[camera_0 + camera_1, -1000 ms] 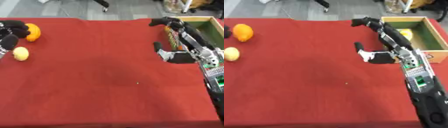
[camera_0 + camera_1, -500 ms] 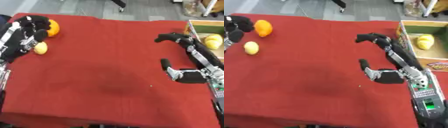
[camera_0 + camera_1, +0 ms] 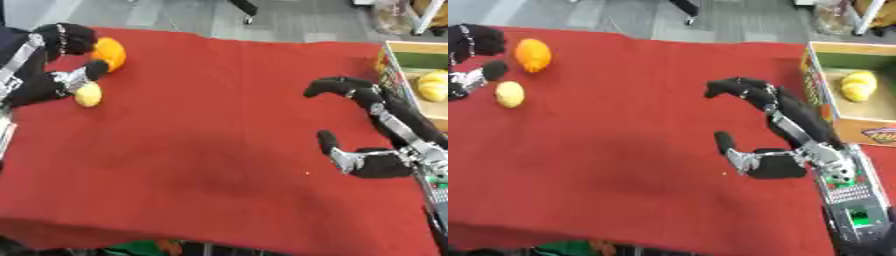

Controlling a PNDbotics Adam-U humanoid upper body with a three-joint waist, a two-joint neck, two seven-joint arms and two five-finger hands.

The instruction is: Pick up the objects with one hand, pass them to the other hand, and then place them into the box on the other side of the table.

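Red cloth (image 3: 201, 150) covers the whole table, lying flat with a darker patch near the middle and its near edge hanging over the front.

Nearest on the right, the right hand (image 3: 776, 162) hovers over the cloth with nothing in it, thumb and fingers spread wide apart, the fingers arching up and forward toward the table's centre. It looks ready to receive a pass.

Farther back on the left, the left hand (image 3: 44, 82) is reaching toward the two remaining things. A small yellow fruit (image 3: 87, 95) lies on the cloth on the hand's thumb side, and an orange (image 3: 109, 52) lies just behind it. The fingers are still short of both, high above the table, and they do not appear closed on either; the fruit is not yet touched.

At the far right edge stands the box (image 3: 815, 75), open-topped, with a yellow thing (image 3: 855, 85) already inside it.

So by my reading one item is delivered and two are left. The step in hand is the pick-up on the left; the pass across the middle and the drop into the box are not yet done for either.

Beyond the table is grey floor, with what looks like chair or stand legs at the far edge.
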